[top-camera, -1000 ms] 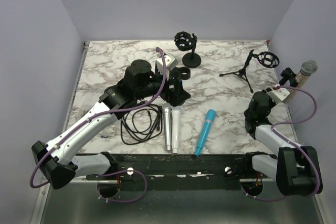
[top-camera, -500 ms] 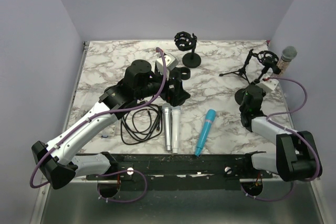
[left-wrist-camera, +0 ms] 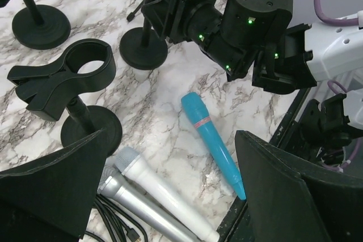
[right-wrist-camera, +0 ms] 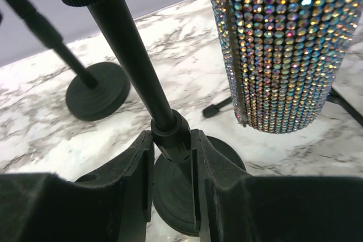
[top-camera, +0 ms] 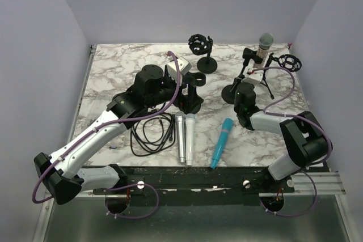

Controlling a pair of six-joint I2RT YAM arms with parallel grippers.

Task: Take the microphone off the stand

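A rhinestone-covered microphone [top-camera: 264, 43] sits in the clip of a black round-base stand [top-camera: 231, 92] at the table's middle right. In the right wrist view the microphone's sparkling body [right-wrist-camera: 283, 49] hangs to the right of the stand's pole [right-wrist-camera: 136, 55]. My right gripper [right-wrist-camera: 172, 157] is shut on the pole's lower collar, well above the base; it also shows in the top view [top-camera: 238, 85]. My left gripper [left-wrist-camera: 170, 196] is wide open and empty, hovering over the table centre [top-camera: 189, 96], apart from the microphone.
An empty clip stand [left-wrist-camera: 62, 77] stands under my left gripper. A blue microphone [top-camera: 222, 143], a white one [top-camera: 190, 139], a silver one [top-camera: 180, 137] and a coiled cable [top-camera: 150, 134] lie near the front. A shock-mount stand [top-camera: 202, 46] and a tripod stand [top-camera: 286, 63] are at the back.
My right arm has swung left from the table's right edge, carrying the stand and its microphone to the middle right. The left arm has not moved.
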